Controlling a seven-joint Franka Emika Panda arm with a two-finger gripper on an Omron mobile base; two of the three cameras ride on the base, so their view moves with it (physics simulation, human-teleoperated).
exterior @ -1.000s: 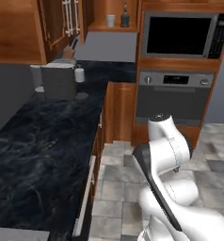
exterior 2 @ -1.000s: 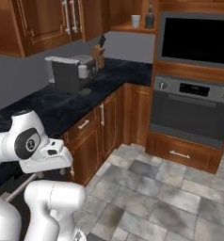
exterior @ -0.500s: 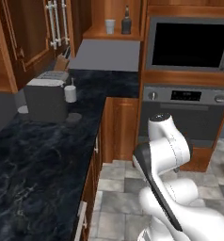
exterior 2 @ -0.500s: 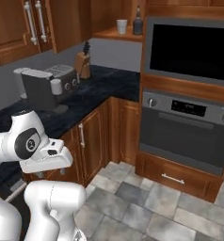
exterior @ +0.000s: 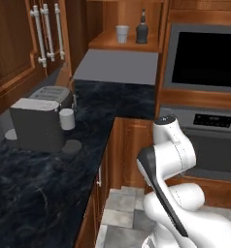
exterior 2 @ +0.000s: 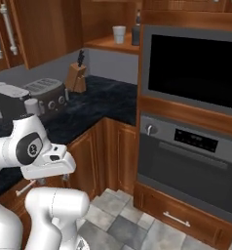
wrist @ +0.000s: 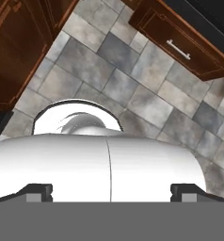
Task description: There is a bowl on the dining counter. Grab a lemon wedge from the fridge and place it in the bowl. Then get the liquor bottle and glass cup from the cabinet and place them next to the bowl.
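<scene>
A simulated kitchen corner with brown wood cabinets and a black marble-look counter point(exterior: 44, 193) that wraps around the corner. On an open wooden shelf point(exterior: 112, 44) high in the cabinet point(exterior: 20, 43), a small pale glass cup point(exterior: 122, 34) stands near the shelf's front edge, and a dark liquor bottle point(exterior: 142, 29) with a thin neck stands just beside it, toward the oven side. From the other base camera the same cup point(exterior 2: 119, 34) and bottle point(exterior 2: 136, 30) appear close together, the bottle partly cut off by the oven housing. On the counter sit a grey coffee machine point(exterior: 37, 125) with a white spout head at its front, a toaster point(exterior 2: 46, 93) behind it, and a knife block point(exterior 2: 76, 75) near the back wall. A built-in microwave point(exterior 2: 193, 68) sits above an oven point(exterior 2: 186, 166). The white arm is folded low over the tiled floor point(wrist: 147, 99). The gripper point(wrist: 110, 192) faces the floor; its fingertips point(wrist: 36, 192) appear widely spread with nothing between them, though they are mostly hidden.
</scene>
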